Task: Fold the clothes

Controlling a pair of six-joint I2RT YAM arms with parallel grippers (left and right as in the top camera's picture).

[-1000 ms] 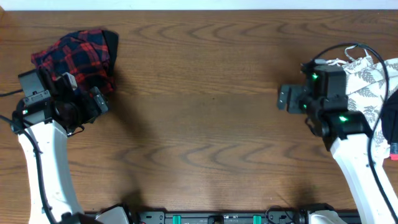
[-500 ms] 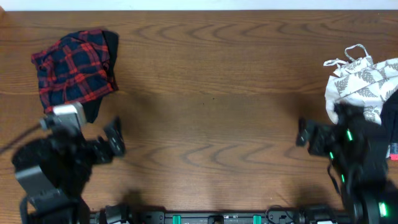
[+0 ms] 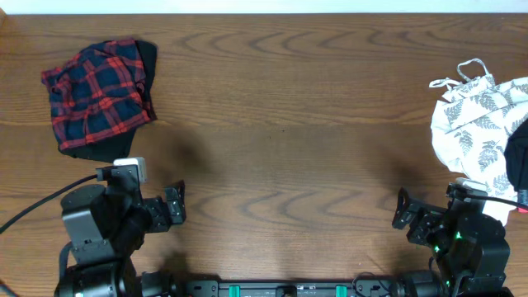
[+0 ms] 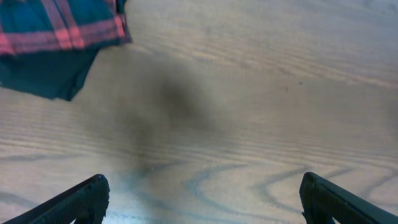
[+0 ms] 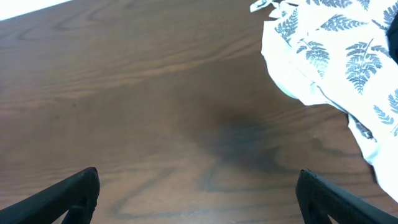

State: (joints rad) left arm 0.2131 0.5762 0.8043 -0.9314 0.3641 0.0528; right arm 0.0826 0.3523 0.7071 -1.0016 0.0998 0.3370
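- At the far left of the bench (image 3: 280, 132), the plaid shirt (image 3: 97, 97) is left bunched on a black garment (image 3: 147, 59). The leaf-print garment (image 3: 474, 124) is heaped far right.
- Nothing is gripped: the left claw (image 3: 172, 211) and right claw (image 3: 406, 209) are held wide and empty at the near edge, likely parked.
- Since a second ago, both arms have been drawn back from the piles.
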